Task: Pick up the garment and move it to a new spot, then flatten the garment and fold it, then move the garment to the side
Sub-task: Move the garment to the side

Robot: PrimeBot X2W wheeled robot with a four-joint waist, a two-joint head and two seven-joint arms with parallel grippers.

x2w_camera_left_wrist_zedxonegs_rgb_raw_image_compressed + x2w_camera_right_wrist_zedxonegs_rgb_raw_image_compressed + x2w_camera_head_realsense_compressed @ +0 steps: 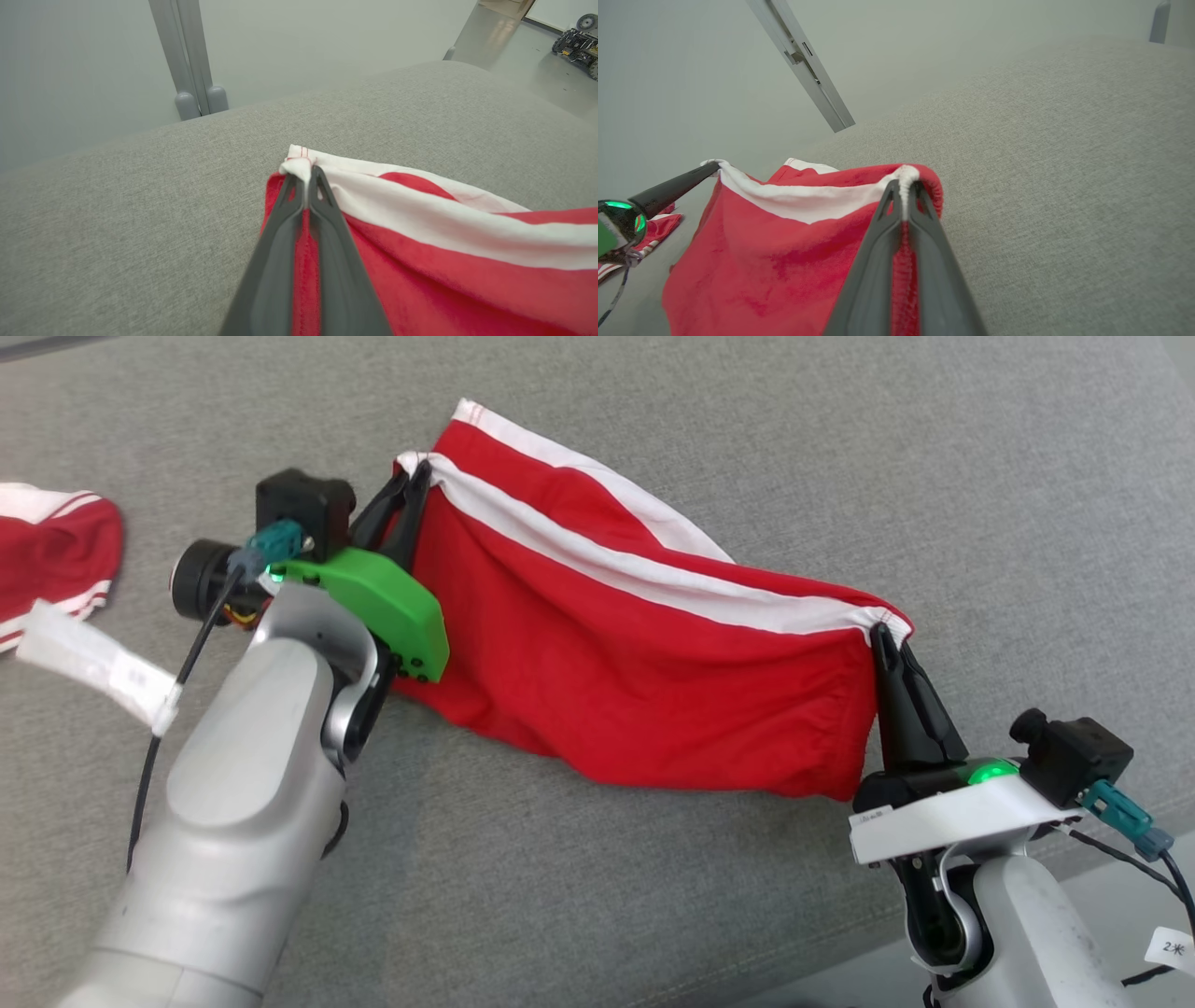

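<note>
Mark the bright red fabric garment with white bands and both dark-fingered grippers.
Garment [607, 672], head view: middle of red panel.
Left gripper [417, 474], head view: fingertips pinching one corner.
Right gripper [880, 635], head view: fingertips pinching the other corner.

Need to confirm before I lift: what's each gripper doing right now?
Left gripper: shut on a white-trimmed corner of the red garment.
Right gripper: shut on its other corner.

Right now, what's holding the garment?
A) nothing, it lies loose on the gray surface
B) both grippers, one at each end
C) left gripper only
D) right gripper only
B: the left gripper and the right gripper are each shut on one end of the garment, which hangs stretched between them.
</note>
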